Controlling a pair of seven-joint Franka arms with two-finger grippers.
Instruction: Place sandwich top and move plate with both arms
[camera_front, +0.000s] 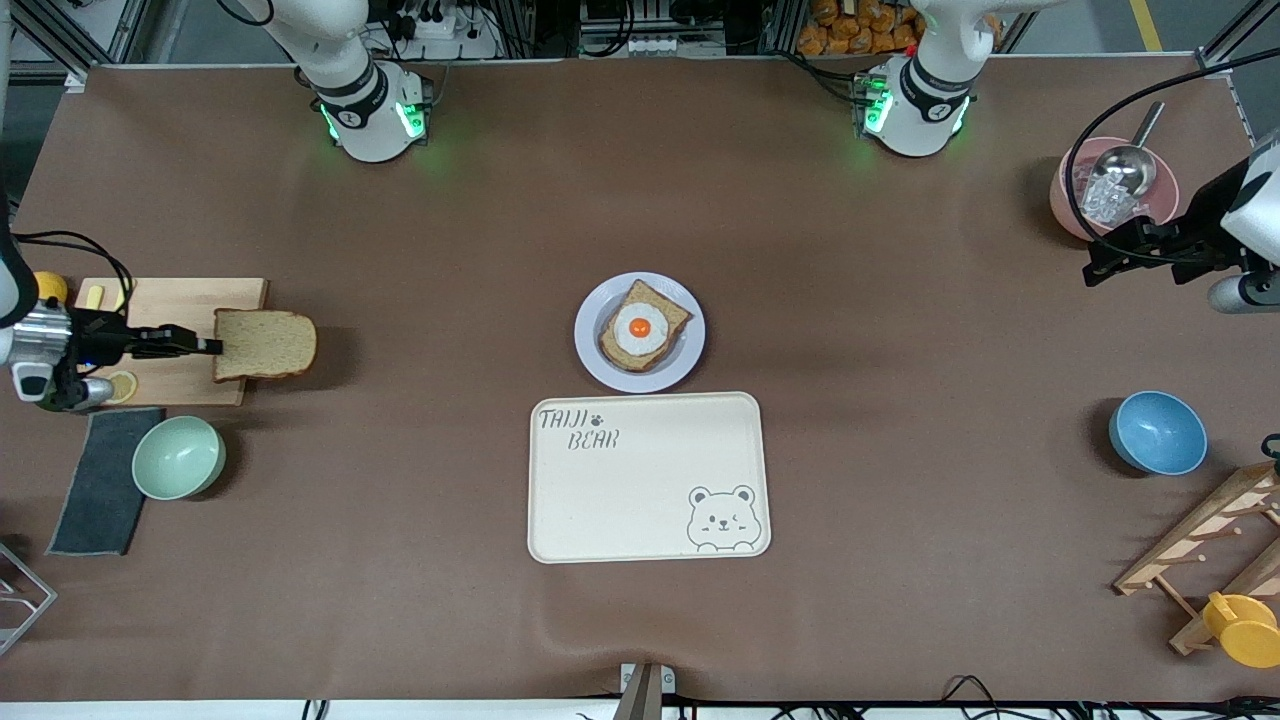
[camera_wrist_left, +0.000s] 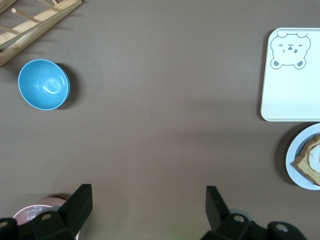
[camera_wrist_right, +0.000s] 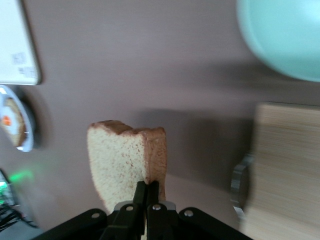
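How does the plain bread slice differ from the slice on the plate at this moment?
The sandwich top is bare; the egg slice carries a fried egg. The sandwich top is pinched at its edge by the shut right gripper over the cutting board's end; the egg slice lies on the plate. Both are tan, darker-crusted bread.

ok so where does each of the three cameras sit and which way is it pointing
Front view: high across the table, facing both bases; shows the round lavender-grey plate, the cream bear tray and both arms.
Left wrist view: on the left arm, looking down past the open left gripper at bare table, the blue bowl, tray and plate.
Right wrist view: on the right arm, looking along the right gripper, shut on the plain tan bread slice above the table.
Shared: plate and tray appear in all three.
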